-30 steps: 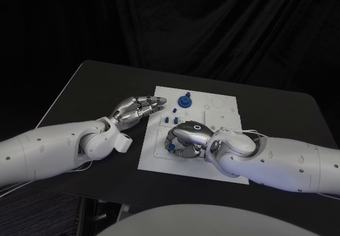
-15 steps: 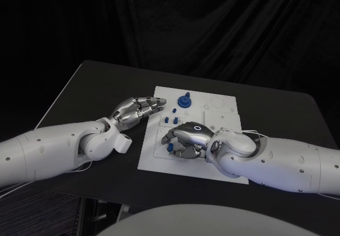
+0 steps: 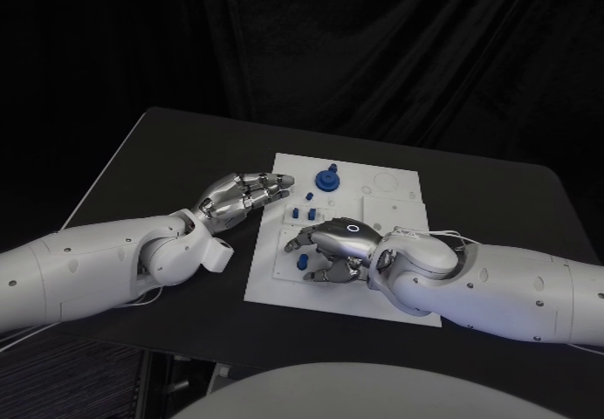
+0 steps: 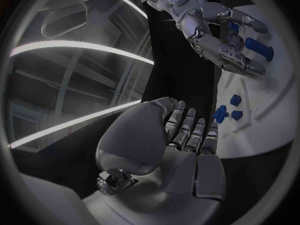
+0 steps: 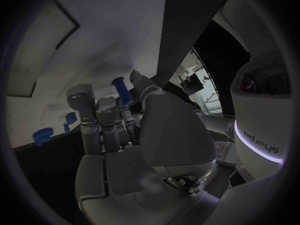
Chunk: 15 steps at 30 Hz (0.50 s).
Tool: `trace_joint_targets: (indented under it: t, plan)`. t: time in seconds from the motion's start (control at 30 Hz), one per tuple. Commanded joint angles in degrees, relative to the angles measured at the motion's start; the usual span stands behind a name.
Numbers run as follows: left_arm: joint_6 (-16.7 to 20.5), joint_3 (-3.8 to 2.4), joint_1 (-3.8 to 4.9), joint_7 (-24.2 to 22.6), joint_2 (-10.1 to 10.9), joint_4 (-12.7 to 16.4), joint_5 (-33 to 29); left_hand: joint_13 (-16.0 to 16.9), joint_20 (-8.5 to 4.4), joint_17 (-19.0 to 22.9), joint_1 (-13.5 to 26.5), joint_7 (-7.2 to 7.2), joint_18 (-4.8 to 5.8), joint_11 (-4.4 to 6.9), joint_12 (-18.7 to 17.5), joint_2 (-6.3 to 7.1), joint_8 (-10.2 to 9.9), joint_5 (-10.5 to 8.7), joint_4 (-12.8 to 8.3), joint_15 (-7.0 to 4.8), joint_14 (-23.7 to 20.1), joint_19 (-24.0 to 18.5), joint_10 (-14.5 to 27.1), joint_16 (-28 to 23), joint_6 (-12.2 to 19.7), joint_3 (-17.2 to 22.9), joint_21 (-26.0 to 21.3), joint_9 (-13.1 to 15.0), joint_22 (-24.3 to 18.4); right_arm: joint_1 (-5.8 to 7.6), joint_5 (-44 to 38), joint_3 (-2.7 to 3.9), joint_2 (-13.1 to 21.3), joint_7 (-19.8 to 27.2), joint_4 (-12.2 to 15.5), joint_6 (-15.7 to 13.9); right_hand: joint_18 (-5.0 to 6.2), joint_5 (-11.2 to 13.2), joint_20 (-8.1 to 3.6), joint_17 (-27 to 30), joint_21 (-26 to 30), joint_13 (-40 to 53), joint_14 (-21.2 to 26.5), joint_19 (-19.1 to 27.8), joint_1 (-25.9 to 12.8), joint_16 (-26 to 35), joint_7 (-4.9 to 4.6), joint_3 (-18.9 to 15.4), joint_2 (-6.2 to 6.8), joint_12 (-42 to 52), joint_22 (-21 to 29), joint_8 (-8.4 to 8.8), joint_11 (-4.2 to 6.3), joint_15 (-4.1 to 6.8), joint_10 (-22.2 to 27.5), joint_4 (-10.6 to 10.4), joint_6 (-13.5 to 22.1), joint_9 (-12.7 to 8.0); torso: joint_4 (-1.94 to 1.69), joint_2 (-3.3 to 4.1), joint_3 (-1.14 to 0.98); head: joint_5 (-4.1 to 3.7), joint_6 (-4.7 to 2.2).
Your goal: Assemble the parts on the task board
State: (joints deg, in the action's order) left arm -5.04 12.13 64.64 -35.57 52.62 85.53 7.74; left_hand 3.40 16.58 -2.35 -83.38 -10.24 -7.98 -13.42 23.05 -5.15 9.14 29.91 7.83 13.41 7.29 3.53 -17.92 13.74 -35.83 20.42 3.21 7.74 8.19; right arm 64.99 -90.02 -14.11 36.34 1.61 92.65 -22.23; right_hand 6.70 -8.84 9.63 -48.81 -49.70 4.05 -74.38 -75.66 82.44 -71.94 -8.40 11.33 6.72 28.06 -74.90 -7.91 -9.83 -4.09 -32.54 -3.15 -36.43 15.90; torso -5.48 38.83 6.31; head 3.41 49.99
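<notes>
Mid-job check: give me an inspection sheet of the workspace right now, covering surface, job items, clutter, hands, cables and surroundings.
Surface: black table, with the white task board lying in the middle.
Job's things: blue round part with a stem stands at the board's far side; small blue parts lie near the board's left edge; blue peg at the right hand's fingertips.
Clutter: nothing seen.
Hands: left hand holds nothing, fingers apart, beside the board's left edge; right hand is over the board, fingers open around the blue peg, which stands free.
Cables: thin white cable at the right wrist.
Surroundings: dark curtain behind the table.
</notes>
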Motion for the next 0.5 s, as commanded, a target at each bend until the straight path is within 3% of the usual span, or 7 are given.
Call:
trace_joint_targets:
  t: [0.03, 0.17, 0.27, 0.3, 0.4, 0.5]
  plan:
    - [-0.3, -0.04, -0.14, -1.2, 0.1, 0.1, -0.2, 0.0, 0.08, 0.0, -0.2, -2.84, 0.87, -0.06, 0.2, -0.13, 0.3, 0.07, 0.1, 0.12, 0.4, 0.3, -0.3, 0.2, -0.2, 0.3, 0.0, 0.0, 0.1, -0.14, 1.0, 0.1, 1.1, 1.6, 1.2, -3.8, 0.82, -0.2, 0.44, -0.3, -0.3, 0.1, -0.1, 0.0, 0.7, -0.4, -0.26, -0.7, -0.14, 0.5, -4.8, -0.49, 0.02, -0.45, 0.5, -0.3, -0.4, -0.4, -0.02, 0.0, -0.03, -0.1, 0.01]
    - [0.4, -0.04, -0.19, -2.0, 0.3, 0.3, -0.2, 0.0, 0.04, 0.0, -0.2, -2.81, 0.87, -0.04, 0.1, -0.13, 0.3, 0.2, 0.1, 0.08, 0.3, 0.3, -0.2, 0.2, -0.1, 0.5, 0.0, 0.0, 0.0, 0.29, 2.6, 0.37, 3.7, 2.9, 3.6, -6.9, 0.79, -0.6, 0.41, -0.7, -0.6, 0.2, -0.3, -0.2, 1.5, -0.8, -0.7, -1.4, -0.34, 1.7, -5.0, -1.1, 0.13, -0.38, 0.5, -1.1, -1.1, -1.0, -0.02, -0.04, -0.03, -0.59, 0.01]
    - [1.3, -0.05, -0.2, -2.8, 0.2, 0.5, -0.2, 0.0, -0.02, 0.0, -0.3, -2.78, 0.88, -0.05, 0.1, -0.02, 0.3, 0.38, -0.1, 0.03, 0.1, 0.2, -0.1, 0.0, -0.1, 0.6, -0.1, 0.0, -0.2, 1.37, 4.5, 0.47, 6.2, 3.3, 5.8, -8.3, 0.77, -1.6, 0.34, -0.9, -0.9, 0.3, -0.4, -0.3, 2.1, -1.0, -0.97, -1.5, -0.69, 2.7, -5.1, -1.44, 0.28, -0.27, 0.2, -1.4, -1.4, -1.4, 0.05, -0.11, -0.05, -1.52, 0.01]
    - [1.7, -0.05, -0.2, -3.1, 0.2, 0.6, -0.2, 0.0, -0.08, 0.1, -0.3, -2.78, 0.89, -0.05, 0.1, 0.06, 0.3, 0.43, -0.1, -0.01, 0.0, 0.1, -0.1, -0.2, -0.1, 0.6, -0.2, 0.0, -0.3, 1.87, 5.3, 0.49, 7.1, 3.2, 6.5, -8.4, 0.83, -3.4, 0.15, -0.8, -0.9, 0.7, -0.3, -0.3, 3.6, -1.1, -1.33, -0.9, -1.21, 4.3, -5.1, -1.76, 0.62, -0.01, -1.0, -0.7, -1.8, -1.7, 0.07, -0.17, -0.04, -1.75, 0.01]
    - [2.8, -0.06, -0.18, -4.2, 0.3, 1.0, -0.2, 0.0, -0.27, 0.1, -0.2, -2.76, 0.88, 0.13, -0.1, 0.21, 0.2, 0.36, -0.1, -0.19, -0.2, 0.0, 0.2, -0.3, 0.0, 0.6, -0.2, 0.0, -0.4, 3.58, 8.1, 0.43, 9.7, 2.4, 8.4, -8.0, 0.81, -4.4, -0.22, -0.8, -1.0, 1.2, -0.3, -0.3, 4.7, -1.1, -1.62, -0.2, -1.75, 6.3, -5.1, -2.29, 1.05, 0.42, -2.1, -0.1, -2.4, -2.2, -0.06, -0.42, 0.08, -2.21, 0.01]
    - [4.2, -0.07, -0.13, -5.8, 0.5, 1.5, -0.2, 0.0, -0.56, 0.1, 0.0, -2.63, 0.84, 0.37, -0.2, 0.32, 0.2, 0.19, 0.1, -0.51, -0.5, -0.1, 0.4, -0.6, 0.1, 0.6, -0.3, 0.0, -0.6, 5.16, 11.6, 0.25, 12.3, 1.7, 9.4, -6.7, 0.81, -6.3, -0.93, -0.4, -1.2, 2.5, -0.1, -0.3, 6.1, -0.9, -2.66, 2.2, -2.42, 10.2, -5.2, -3.68, 1.79, 1.2, -5.4, 1.0, -4.8, -2.6, -0.31, -0.91, 0.19, -3.1, 0.01]
